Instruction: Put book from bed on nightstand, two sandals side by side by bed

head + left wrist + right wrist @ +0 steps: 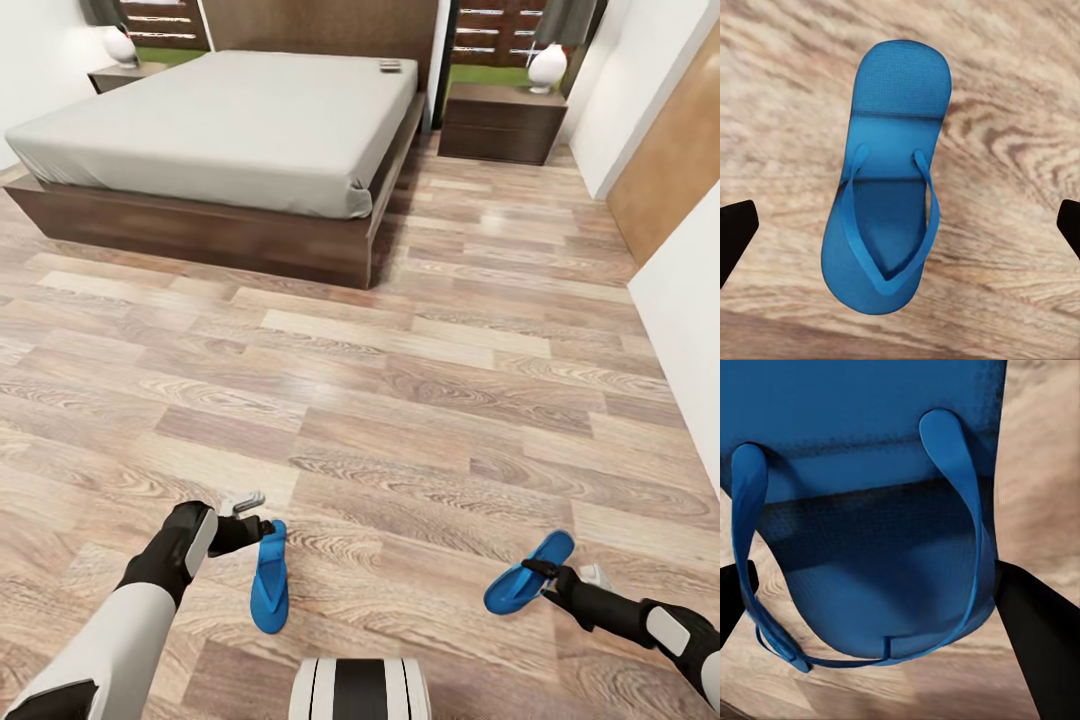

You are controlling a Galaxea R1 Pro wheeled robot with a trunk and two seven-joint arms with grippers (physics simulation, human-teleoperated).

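Sandals first: my right gripper (543, 578) is pinching one sandal (528, 586) above the wood floor (420, 400). My left gripper (262, 527) is gaping over the other sandal (269, 578), well short of the bed (230, 130).

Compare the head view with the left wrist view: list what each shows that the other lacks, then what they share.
Head view alone: the large grey-mattressed bed with dark wooden frame, the small thin book near its headboard, two dark wooden nightstands bearing white-based lamps, and the right gripper with a second bright blue flip-flop sandal between its fingers.

Left wrist view alone: that sandal's thin blue straps close up, and the wide gaps to the two black fingertips either side.

Both: the blue flip-flop sandal by the left gripper and the wood-plank floor.
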